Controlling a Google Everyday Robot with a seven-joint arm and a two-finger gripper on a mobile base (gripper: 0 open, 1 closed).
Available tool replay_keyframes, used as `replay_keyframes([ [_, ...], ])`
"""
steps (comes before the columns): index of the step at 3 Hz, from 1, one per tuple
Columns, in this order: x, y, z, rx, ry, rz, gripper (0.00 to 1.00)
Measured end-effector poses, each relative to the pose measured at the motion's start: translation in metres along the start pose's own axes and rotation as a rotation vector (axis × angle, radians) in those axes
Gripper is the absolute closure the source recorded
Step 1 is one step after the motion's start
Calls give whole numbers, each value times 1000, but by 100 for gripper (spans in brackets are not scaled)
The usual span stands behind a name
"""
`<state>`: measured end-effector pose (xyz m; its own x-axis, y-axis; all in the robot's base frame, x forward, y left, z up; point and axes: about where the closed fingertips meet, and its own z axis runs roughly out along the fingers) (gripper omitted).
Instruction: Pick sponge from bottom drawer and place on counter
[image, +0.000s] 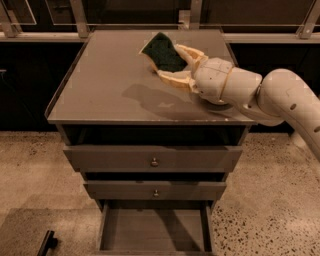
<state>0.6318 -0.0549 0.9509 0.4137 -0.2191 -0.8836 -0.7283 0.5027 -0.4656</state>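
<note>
The sponge (161, 50), dark green face up over a pale yellow layer, sits tilted between the cream fingers (186, 51) of my gripper (168, 61). The gripper holds it a little above the back right part of the counter (105, 80). It casts a shadow on the top below it. My white arm comes in from the right over the counter's right edge. The bottom drawer (152, 231) is pulled open below, and its flat floor shows nothing in it.
The two upper drawers, each with a small knob (154, 161), are shut. A metal rail (80, 20) and dark panels run behind the cabinet. A dark object (47, 242) lies on the speckled floor at the bottom left.
</note>
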Motion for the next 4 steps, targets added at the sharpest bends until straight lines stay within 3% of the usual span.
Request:
replay_keyframes([
  [1,11,2,19,-111,92,60,100],
  [2,36,11,22,-181,162,153,100],
  [3,57,25,21,-208,180,227,100],
  [4,57,26,21,-209,180,228,81],
])
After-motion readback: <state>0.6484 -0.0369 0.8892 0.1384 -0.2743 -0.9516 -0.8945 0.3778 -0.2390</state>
